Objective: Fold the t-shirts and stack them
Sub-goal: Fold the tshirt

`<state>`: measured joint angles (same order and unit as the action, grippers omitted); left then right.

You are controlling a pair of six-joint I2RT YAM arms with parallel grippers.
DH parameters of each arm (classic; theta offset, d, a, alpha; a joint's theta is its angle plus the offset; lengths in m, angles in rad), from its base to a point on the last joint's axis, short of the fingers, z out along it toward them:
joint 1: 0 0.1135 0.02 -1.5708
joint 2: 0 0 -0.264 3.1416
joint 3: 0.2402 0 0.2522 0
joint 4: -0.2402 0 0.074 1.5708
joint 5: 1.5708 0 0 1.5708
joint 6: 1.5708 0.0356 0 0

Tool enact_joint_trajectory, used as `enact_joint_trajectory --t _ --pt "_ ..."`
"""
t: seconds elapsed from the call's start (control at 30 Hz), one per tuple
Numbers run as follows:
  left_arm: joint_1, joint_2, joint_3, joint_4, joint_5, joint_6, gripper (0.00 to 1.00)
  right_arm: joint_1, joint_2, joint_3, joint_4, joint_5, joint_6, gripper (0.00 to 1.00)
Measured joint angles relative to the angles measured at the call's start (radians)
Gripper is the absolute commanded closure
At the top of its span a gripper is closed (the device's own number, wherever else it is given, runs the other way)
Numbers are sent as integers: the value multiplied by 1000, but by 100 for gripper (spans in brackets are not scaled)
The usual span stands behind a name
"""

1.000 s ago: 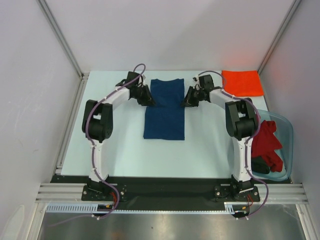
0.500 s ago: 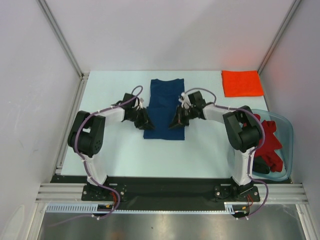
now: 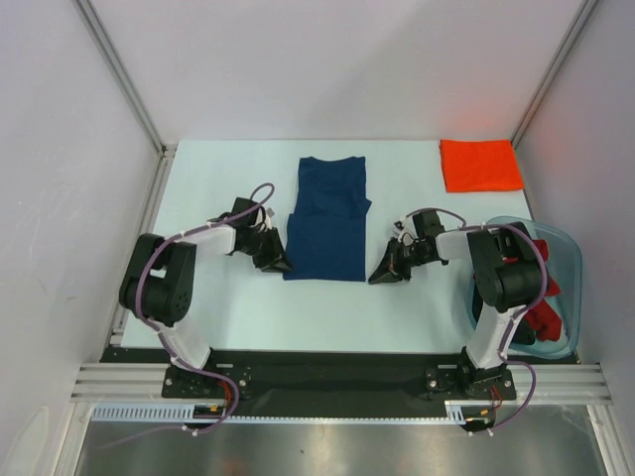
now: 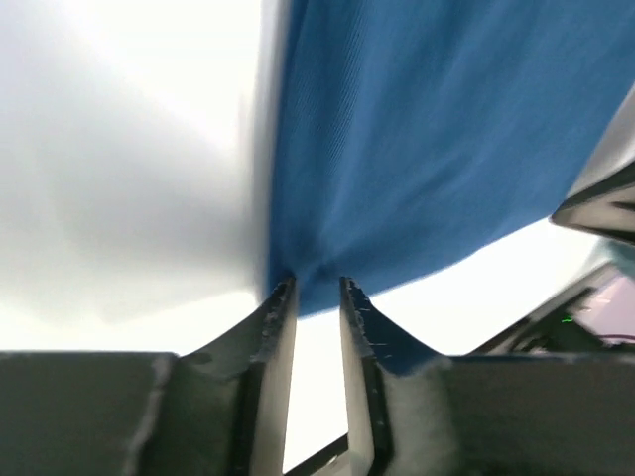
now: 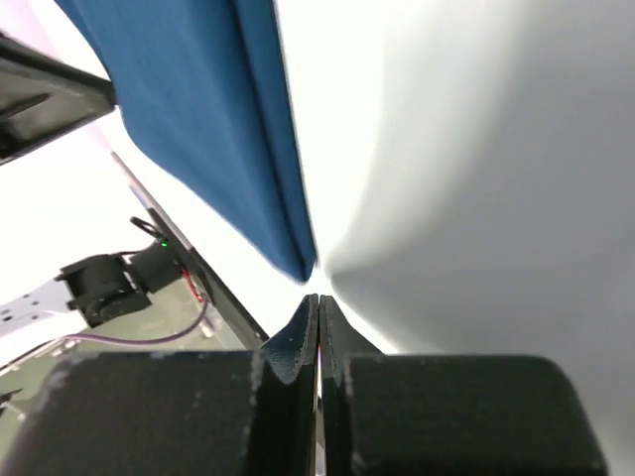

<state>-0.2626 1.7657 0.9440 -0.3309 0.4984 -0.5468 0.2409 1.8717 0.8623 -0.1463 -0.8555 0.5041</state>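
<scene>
While both arms reach low over the table (image 3: 223, 183), the navy t-shirt (image 3: 327, 236) lies flat at mid-table, running front to back. A step crosses it abt halfway, where one layer overlaps another.

L side: the left gripper (image 3: 276, 264) sits at the shirt's near-left corner, touching the edge. From the left wrist cam its fingers (image 4: 281, 322) stand a narrow slot apart. Blue cloth puckers right into the tips, but they aren't gripping that corner of the navy t-shirt.

R side: the right gripper (image 3: 381, 277) is down near the table just off the shirt's near-right corner, not on the cloth. In the wrist view the right gripper (image 5: 317, 299) has its jaws pressed tight together w/ nothing between them. The shirt's folded corner (image 5: 298, 263) ends just beyond the tips.

An orange t-shirt (image 3: 480, 165) lies folded in the far-right corner of the table, well apart from both grippers. The clear bluish tub (image 3: 577, 278) stands at the R edge beside the right arm, w/ a red t-shirt (image 3: 542, 319) bunched inside. Rest of its contents is hidden by the arm, can't tell.
</scene>
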Motion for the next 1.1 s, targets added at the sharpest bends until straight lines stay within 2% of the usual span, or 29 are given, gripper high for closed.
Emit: enact_joint_trajectory --t 0.03,0.07,0.1,0.13,0.17,0.2,0.27,0.33,0.5,0.73,1.1 --pt "0 -26 -7 -26 -23 16 68 3 -21 -8 -21 14 -7 99" --pt "1 -58 -18 -51 -42 31 62 8 -46 -14 -41 30 -10 93" --pt "3 -92 -30 -77 -58 42 57 13 -71 -19 -62 45 -11 81" --pt "4 -127 -42 -103 -69 52 52 13 -95 -24 -76 56 -11 78" --pt "4 -161 -55 -123 -79 56 41 17 -128 -29 -91 66 -16 74" --pt "4 -192 -66 -143 -86 60 36 18 -161 -35 -106 77 -18 62" --pt "4 -233 -87 -165 -89 62 27 16 -222 -53 -120 91 -23 54" --pt "4 -258 -116 -173 -84 60 26 14 -253 -68 -126 97 -26 44" --pt "4 -231 -172 -161 -45 48 28 30 -214 -88 -94 102 -6 43" --pt "6 -138 -136 -117 46 -14 33 72 -122 -88 42 74 105 46" --pt "15 -89 -96 -123 50 -82 37 76 -86 -109 187 56 213 47"
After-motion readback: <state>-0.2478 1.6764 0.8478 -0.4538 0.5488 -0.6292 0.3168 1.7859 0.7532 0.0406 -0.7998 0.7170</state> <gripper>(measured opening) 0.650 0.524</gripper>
